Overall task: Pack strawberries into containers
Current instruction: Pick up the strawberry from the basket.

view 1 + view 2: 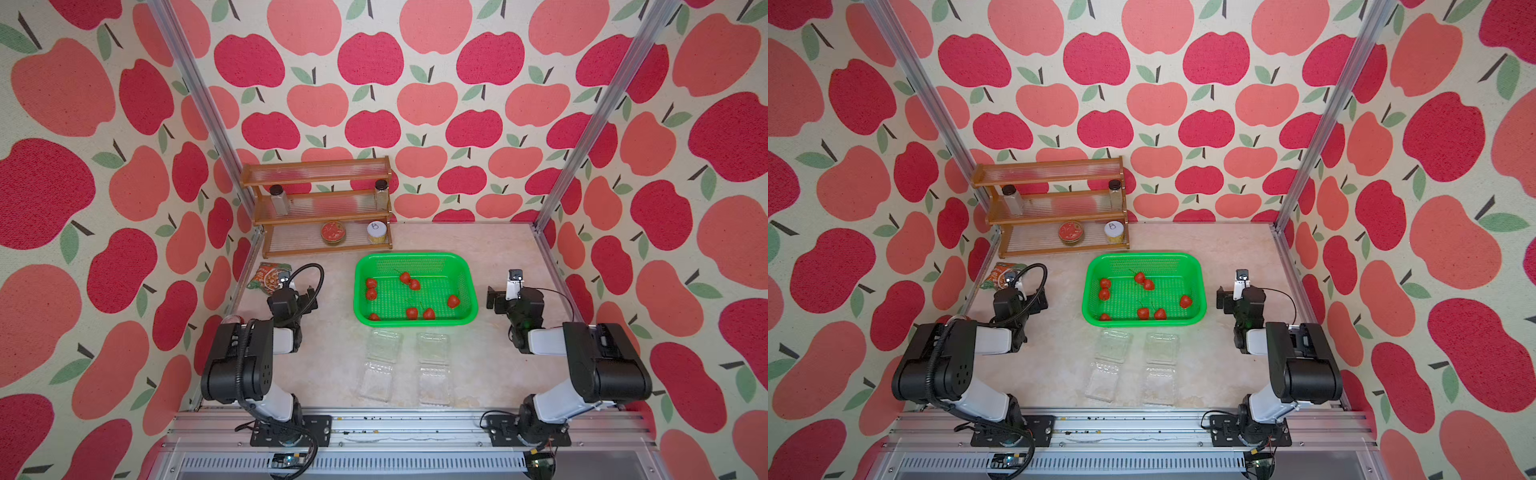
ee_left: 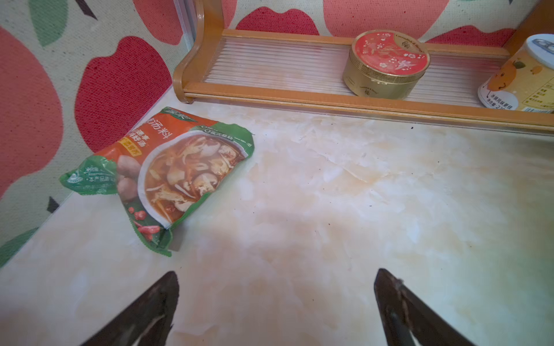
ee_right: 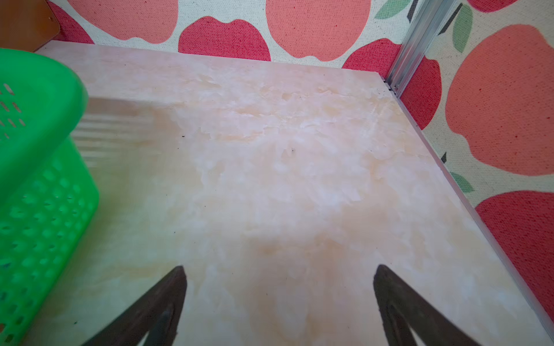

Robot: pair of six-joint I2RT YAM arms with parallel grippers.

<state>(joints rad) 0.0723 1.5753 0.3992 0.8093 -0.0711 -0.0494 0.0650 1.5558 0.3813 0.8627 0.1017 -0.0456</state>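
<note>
Top views and wrist views: left hand (image 2: 275, 278) and right hand (image 3: 278, 275) both spread wide, gripping nothing.
Strawberries (image 1: 405, 277) lie scattered in the green basket (image 1: 415, 256), between the two hands and touching neither. Two clear containers (image 1: 382, 347) lie open on the worktop (image 1: 332, 365), side by side, nearer the arm bases than either hand. A soup packet (image 2: 156, 176) lies ahead of the left hand.

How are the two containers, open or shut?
Open: both containers lie with their two halves spread flat on the table, and look empty.
</note>
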